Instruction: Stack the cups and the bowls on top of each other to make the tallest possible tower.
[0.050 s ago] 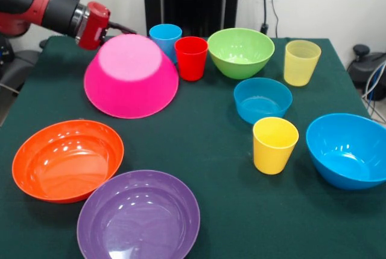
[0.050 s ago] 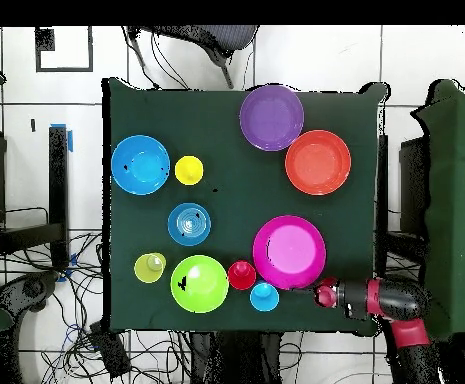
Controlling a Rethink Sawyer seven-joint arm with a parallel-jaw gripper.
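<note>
One upturned pink bowl (image 1: pixel 131 78) is met just beside the hand (image 1: pixel 120 29), toward the bench's middle; its grip perhaps empty, cannot be told.

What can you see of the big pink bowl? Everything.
The pink bowl is a large, glossy, plastic-looking round bowl turned upside down, flat base up, rim on the green table cloth. Nothing is stacked on it. The red cup and blue cup stand close beside it; the claw is behind its edge; contact unclear.
</note>
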